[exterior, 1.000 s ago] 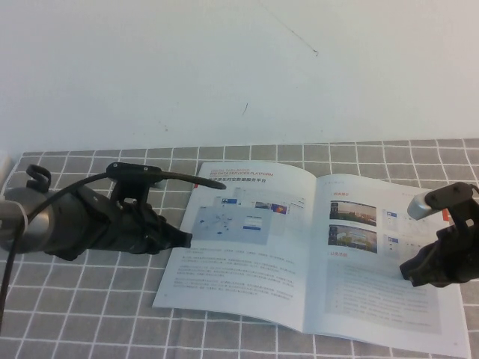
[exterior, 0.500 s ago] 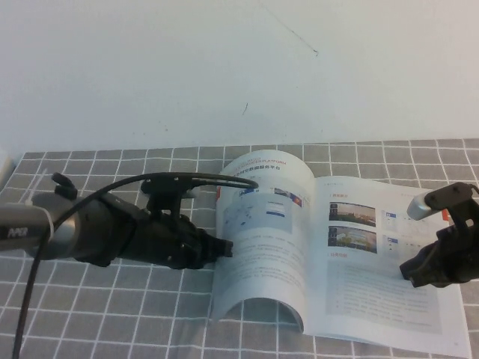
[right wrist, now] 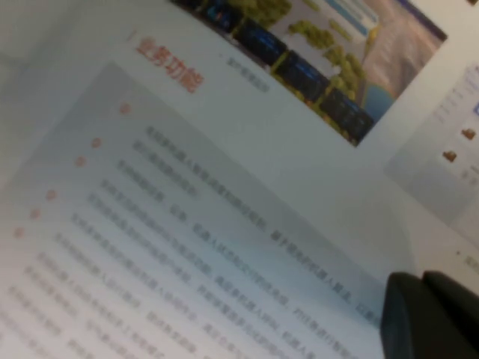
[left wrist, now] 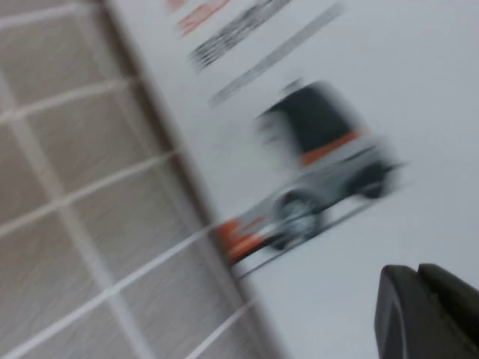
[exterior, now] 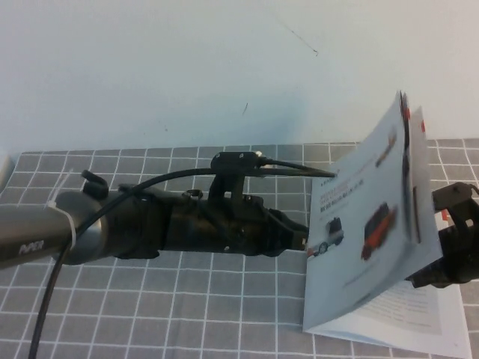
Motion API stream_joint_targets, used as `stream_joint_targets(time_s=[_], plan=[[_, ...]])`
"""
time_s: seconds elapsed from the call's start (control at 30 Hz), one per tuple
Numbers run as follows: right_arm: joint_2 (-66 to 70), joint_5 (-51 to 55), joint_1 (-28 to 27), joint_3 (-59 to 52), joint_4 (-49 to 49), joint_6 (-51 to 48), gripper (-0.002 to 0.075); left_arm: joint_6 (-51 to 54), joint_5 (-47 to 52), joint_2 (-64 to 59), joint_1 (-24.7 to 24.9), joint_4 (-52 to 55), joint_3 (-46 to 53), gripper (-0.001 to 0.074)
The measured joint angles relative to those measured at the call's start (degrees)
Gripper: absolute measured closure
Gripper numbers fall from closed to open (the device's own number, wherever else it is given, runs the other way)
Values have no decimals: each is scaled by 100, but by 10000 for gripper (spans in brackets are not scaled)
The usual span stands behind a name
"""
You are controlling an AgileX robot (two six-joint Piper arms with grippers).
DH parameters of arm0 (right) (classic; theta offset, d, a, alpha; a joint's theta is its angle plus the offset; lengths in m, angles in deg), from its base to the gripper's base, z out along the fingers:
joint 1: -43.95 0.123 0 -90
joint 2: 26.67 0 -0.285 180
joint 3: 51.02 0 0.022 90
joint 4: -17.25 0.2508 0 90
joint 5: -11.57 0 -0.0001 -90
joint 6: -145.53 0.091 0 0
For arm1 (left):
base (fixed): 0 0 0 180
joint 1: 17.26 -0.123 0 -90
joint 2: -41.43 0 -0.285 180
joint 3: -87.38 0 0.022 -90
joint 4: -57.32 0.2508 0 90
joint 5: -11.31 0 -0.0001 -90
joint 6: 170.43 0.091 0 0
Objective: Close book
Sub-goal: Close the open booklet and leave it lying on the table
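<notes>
The book [exterior: 367,217] lies at the right of the table. Its left half stands lifted almost upright, and the cover with vehicle pictures [left wrist: 322,172] faces my left arm. My left gripper [exterior: 303,244] reaches across from the left, its shut tips [left wrist: 419,314] against the lower part of that cover. The right page [right wrist: 224,187] still lies flat on the cloth. My right gripper [exterior: 449,262] rests on it at the book's outer side, partly hidden behind the raised leaves, with its fingers [right wrist: 423,318] shut together on the printed page.
A grey checked tablecloth [exterior: 187,314] covers the table, and a white wall rises behind it. The left arm and its cable [exterior: 150,183] span the middle of the cloth. A pale object [exterior: 4,170] shows at the far left edge.
My left gripper has swept rightward under the left half of the book, lifting it from flat, through a curl, to nearly upright. The right gripper has stayed on the right page.
</notes>
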Motion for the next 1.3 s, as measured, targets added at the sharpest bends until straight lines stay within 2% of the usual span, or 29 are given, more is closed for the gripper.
stream_joint_targets(time_s=[0.23,0.37,0.53,0.7,0.9,1.1,1.3], plan=[[-485,0,0,-71,-525,173,729,166,10,545,136,-9,-162,738],[-1141,-27,0,-71,-1431,739,729,416,-140,1017,147,-9,-162,738],[-2046,-50,0,-71,-2591,1602,729,700,-887,1842,147,9,-162,738],[-2901,-8,0,-75,-2986,2075,729,742,-1649,2776,147,621,-162,738],[-4046,348,0,-75,-3058,2294,729,545,-2036,3966,147,1543,-77,738],[-5350,773,0,-103,-3171,2381,729,237,-2512,5066,156,1993,773,738],[-6377,1260,0,-112,-3495,2573,729,150,-3156,5824,156,1800,1970,738]])
